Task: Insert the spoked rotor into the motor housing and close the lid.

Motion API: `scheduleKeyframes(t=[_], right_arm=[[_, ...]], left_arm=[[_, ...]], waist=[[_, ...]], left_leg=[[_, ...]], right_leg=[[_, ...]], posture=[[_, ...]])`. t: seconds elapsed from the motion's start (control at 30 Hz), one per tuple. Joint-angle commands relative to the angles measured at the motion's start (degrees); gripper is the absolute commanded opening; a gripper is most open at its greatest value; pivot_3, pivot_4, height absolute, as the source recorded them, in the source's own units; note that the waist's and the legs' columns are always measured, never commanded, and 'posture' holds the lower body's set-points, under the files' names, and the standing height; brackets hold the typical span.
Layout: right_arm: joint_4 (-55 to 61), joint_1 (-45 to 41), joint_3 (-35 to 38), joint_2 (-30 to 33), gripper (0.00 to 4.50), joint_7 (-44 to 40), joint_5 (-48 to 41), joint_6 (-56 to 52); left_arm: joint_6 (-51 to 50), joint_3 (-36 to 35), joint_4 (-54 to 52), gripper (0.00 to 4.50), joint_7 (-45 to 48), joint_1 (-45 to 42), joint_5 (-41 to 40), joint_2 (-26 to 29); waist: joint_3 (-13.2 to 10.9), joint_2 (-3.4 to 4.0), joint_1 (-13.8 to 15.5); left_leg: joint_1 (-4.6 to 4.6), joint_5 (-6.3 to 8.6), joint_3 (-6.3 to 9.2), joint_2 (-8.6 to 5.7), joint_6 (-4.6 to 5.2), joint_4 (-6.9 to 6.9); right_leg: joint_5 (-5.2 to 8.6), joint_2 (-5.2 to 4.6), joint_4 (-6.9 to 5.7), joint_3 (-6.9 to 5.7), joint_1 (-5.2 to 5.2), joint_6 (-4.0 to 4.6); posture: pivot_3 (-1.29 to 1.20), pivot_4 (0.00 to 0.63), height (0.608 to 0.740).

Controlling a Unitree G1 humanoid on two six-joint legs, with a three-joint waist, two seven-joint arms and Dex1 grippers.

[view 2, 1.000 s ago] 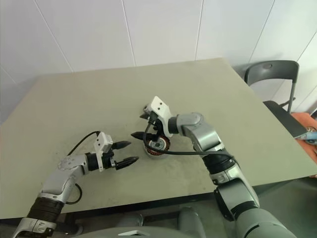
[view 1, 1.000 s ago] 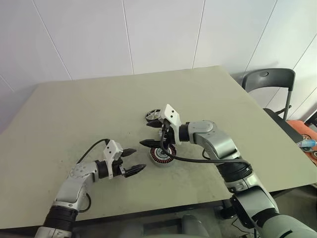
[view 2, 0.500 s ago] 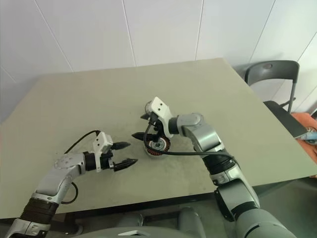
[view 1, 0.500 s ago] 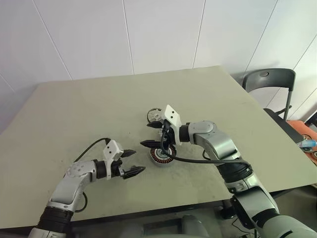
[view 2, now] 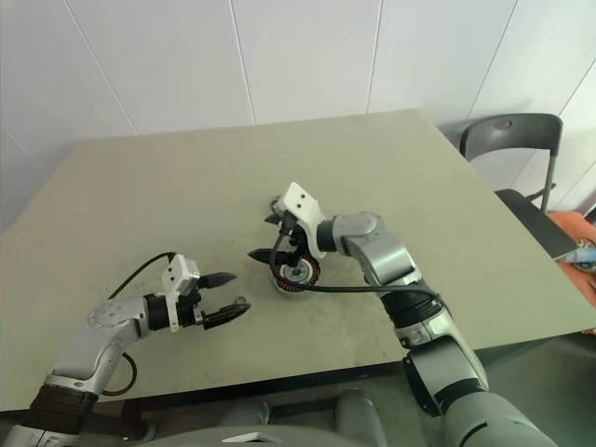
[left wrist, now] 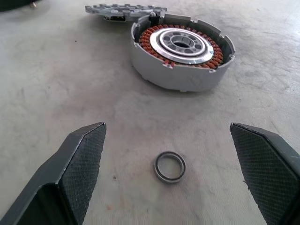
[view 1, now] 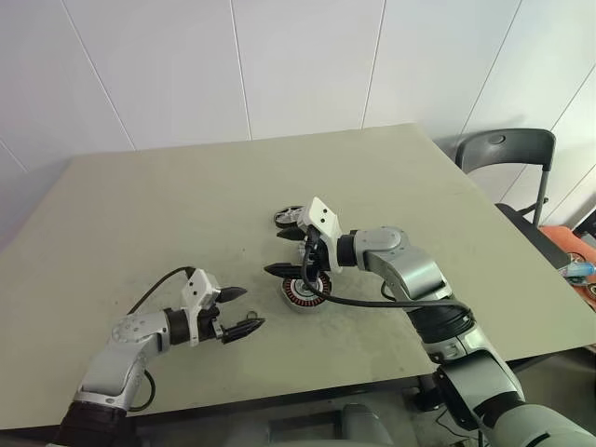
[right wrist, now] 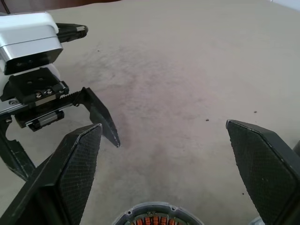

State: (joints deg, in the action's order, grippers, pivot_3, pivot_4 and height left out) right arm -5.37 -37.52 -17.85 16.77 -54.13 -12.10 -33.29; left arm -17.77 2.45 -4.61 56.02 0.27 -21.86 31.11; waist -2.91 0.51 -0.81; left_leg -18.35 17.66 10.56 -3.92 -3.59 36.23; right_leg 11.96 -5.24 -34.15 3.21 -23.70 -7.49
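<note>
The motor housing [left wrist: 180, 58] sits open on the table [view 1: 140, 214], its ring of copper windings bare around a silvery centre, so from where I stand nothing has gone in yet and the lid is certainly not on it. Just behind the housing, on its far side from the robot, lies a wheel-like part [view 1: 290, 216] with a dark rim and pale spokes, which I take to be the spoked rotor, though it is small and half hidden by the right arm. In the left wrist view a flat, notched grey piece [left wrist: 124, 10] lies touching the housing's far edge; that may be the lid or the same wheel seen edge-on, I cannot tell which. The right gripper [view 1: 291, 252] hangs over the housing with its fingers spread wide and nothing between them. The left gripper [view 1: 237, 311] is well off to the robot's left, also gaping and empty, aimed across the table at a small dark ring [left wrist: 170, 167] lying between it and the housing. So both steps remain: seat the rotor, then close the lid. By count: one housing, one spoked wheel, one little ring, at most one more flat disc, two grippers.
</note>
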Motion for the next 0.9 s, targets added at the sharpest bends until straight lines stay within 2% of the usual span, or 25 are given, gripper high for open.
scheduleKeyframes(t=[0.03,0.3,0.47,0.73,0.9], right_arm=[[0.58,-1.28,-0.04,-0.33,4.47,-0.39,-0.11,1.45],[0.72,-1.3,-0.18,-0.22,4.47,-0.6,0.09,1.48],[0.61,-1.3,-0.25,-0.11,4.47,-0.57,0.24,1.58],[0.28,-1.27,-0.46,0.04,4.47,-0.63,0.59,2.12],[0.44,-1.2,-0.59,0.14,4.47,-0.63,0.6,2.18]], left_arm=[[0.55,-0.9,-4.08,4.5,-0.89,0.0,-1.35,-0.7],[-1.15,1.47,-3.43,4.5,-2.42,-0.17,0.92,-0.98],[1.47,2.39,2.22,4.5,-1.55,-1.73,3.07,-1.05],[11.11,2.4,19.19,4.5,1.82,-7.74,5.58,-2.65],[13.02,2.87,21.7,4.5,4.01,-8.62,5.61,-2.56]], waist=[[0.0,0.0,0.0],[0.0,0.0,-0.03],[0.0,0.0,0.01],[0.01,0.0,0.11],[0.01,0.0,-0.01]], left_leg=[[0.0,0.0,0.0,0.0,0.0,0.0],[0.01,0.0,0.0,0.0,0.0,-0.01],[0.02,0.0,-0.01,0.0,-0.01,0.01],[0.08,-0.08,0.0,0.0,-0.12,0.02],[0.34,-0.11,0.0,0.0,-0.15,0.05]], right_leg=[[0.0,0.0,0.0,0.0,0.0,0.01],[-0.01,0.0,-0.01,0.0,0.0,0.01],[0.0,0.01,-0.01,0.0,0.02,0.0],[-0.03,0.01,-0.03,-0.01,0.08,0.05],[-0.05,0.02,-0.06,0.0,0.34,0.07]], posture=[[0.0,0.0,0.74],[0.0,0.0,0.74],[0.0,0.0,0.74],[0.0,0.0,0.74],[0.0,0.0,0.74]])
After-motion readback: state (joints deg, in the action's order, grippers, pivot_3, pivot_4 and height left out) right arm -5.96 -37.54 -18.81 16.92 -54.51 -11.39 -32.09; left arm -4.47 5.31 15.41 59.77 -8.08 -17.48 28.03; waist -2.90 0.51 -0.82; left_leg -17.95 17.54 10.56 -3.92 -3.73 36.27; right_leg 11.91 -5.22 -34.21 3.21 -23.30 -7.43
